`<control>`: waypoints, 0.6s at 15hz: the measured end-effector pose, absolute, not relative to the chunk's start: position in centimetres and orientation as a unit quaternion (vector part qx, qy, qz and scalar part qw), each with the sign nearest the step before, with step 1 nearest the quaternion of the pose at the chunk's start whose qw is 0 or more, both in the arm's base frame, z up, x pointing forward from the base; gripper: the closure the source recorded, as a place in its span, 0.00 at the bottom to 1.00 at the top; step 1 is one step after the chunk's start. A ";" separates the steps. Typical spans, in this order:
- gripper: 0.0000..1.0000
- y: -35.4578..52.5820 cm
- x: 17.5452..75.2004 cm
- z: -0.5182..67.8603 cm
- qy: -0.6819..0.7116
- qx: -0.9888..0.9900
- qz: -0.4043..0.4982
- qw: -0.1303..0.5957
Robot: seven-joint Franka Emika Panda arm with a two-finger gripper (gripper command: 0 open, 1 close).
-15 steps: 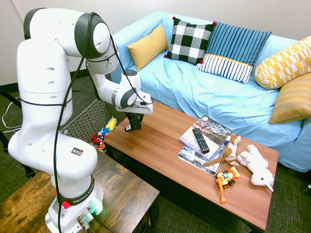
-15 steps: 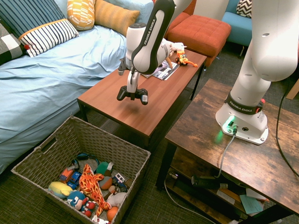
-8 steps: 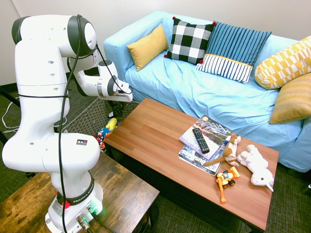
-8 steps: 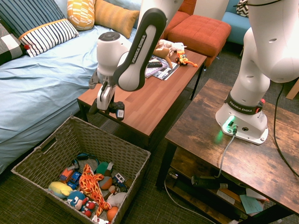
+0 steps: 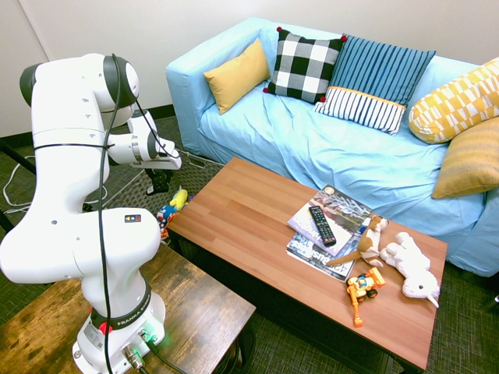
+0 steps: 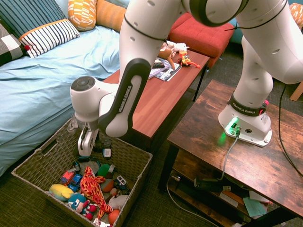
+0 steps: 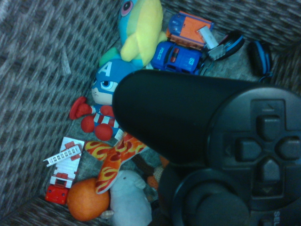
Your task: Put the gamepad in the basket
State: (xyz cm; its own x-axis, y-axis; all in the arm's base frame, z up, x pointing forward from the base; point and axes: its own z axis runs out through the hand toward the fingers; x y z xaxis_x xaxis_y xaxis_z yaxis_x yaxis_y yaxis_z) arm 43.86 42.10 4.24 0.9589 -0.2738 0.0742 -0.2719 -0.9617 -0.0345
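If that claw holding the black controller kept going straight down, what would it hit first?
Probably the toys in the basket. The gripper points down with the gamepad over the basket's inside; the orange flame-patterned toy seems nearest below, though depth is hard to judge.

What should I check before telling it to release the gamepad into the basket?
1. Grip: gripper shut on the gamepad: ok.
2. Position: gamepad hangs over the wicker basket's opening, near the coffee table side: ok.
3. Height: gamepad about at rim level, above the toys: ok.
4. Landing spot: headphones and the flame-patterned plush lie below; soft clutter, no bare gap: ok.
5. Clearance from the basket wall nearest the table: cannot tell.
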 end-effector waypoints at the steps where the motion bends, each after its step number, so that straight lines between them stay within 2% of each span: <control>1: 1.00 42.5 43.8 2.1 0.143 -0.989 -0.035 0.007; 9: 1.00 44.1 45.9 -9.9 0.167 -0.986 -0.006 -0.029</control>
